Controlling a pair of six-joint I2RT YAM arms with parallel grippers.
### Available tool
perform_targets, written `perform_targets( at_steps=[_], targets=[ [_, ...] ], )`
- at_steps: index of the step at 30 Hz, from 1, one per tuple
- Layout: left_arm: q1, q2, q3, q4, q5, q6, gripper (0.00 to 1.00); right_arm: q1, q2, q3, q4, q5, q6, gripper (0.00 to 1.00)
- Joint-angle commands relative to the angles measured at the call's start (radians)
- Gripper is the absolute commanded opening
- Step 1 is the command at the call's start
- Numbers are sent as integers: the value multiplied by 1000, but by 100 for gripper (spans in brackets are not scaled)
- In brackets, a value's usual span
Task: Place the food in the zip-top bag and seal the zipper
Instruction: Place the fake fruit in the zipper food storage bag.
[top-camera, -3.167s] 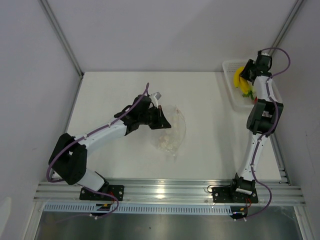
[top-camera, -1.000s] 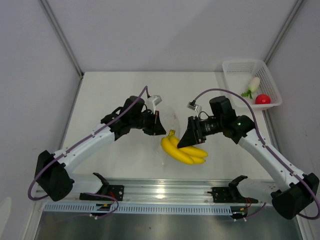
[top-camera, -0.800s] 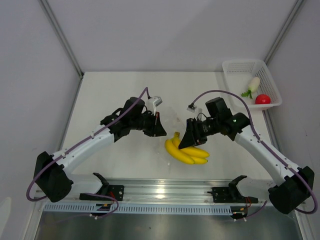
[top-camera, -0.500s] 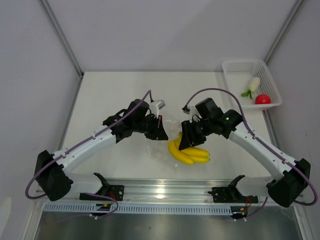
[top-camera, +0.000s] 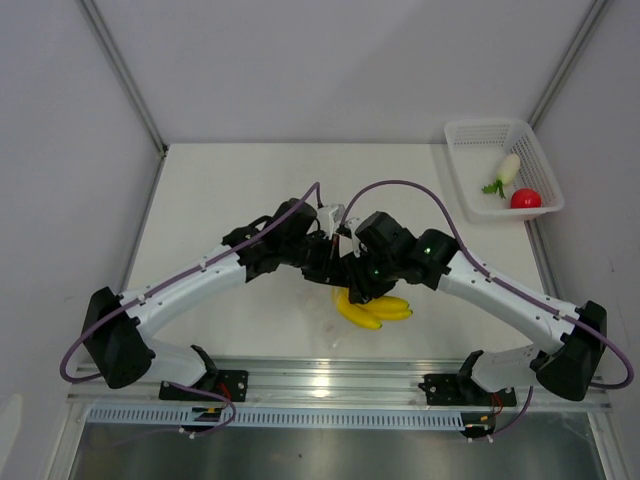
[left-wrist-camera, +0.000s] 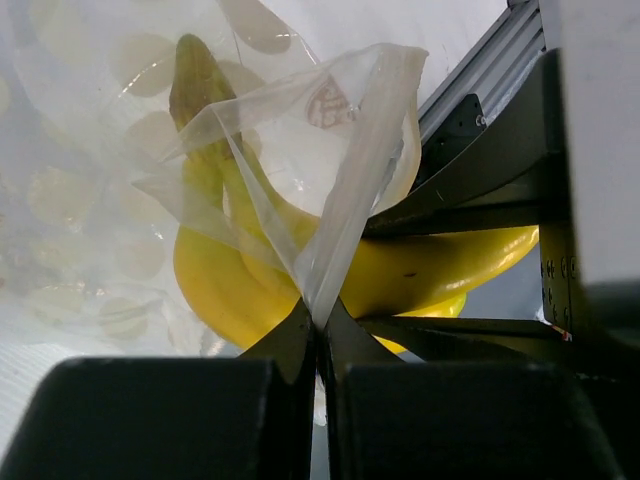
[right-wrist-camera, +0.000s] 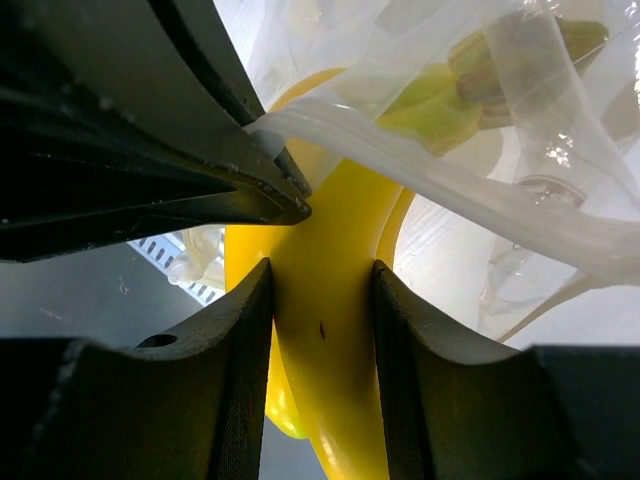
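From above, my two hands meet over the banana bunch, which my right hand holds up above the counter, close to my bases. My left hand sits just left of the bunch and my right hand is right on its stem end. The zip-top bag is only a faint clear sheen at the bunch's left. Far off to the upper right of the bunch, the red fruit and the radish wait in the mesh basket, not yet bagged.

My left wrist view shows my left hand pinched fully closed on a fold of the bag's edge. I judge that it lifts the mouth open so the bunch can slide under the film, and the yellow fruit already shows through the plastic.

My right wrist view shows my right hand closed narrow around one banana, a pad pressing each side. A thick whitish band of bag crosses just above the bunch, probably the zipper, though I cannot be sure.
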Motion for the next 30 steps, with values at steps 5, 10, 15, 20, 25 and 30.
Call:
perform_targets(
  at_steps=[5,10,15,20,25,30],
  targets=[
    [-15,18,13,37,93,-40,0,-1,-140,-118,257,81,-38,1],
    [-17,49,7,40,110,-50,1,-1,-171,-256,358,101,-29,9],
    [-17,87,-21,63,96,-66,0,1,-168,-379,439,114,68,17],
    [-17,136,-34,68,85,-64,0,2,-208,-503,560,55,126,49],
    [-17,170,-53,102,91,-73,1,1,-242,-507,545,34,136,67],
    [-17,196,-54,111,98,-69,1,4,-315,-464,409,12,131,71]
  ],
)
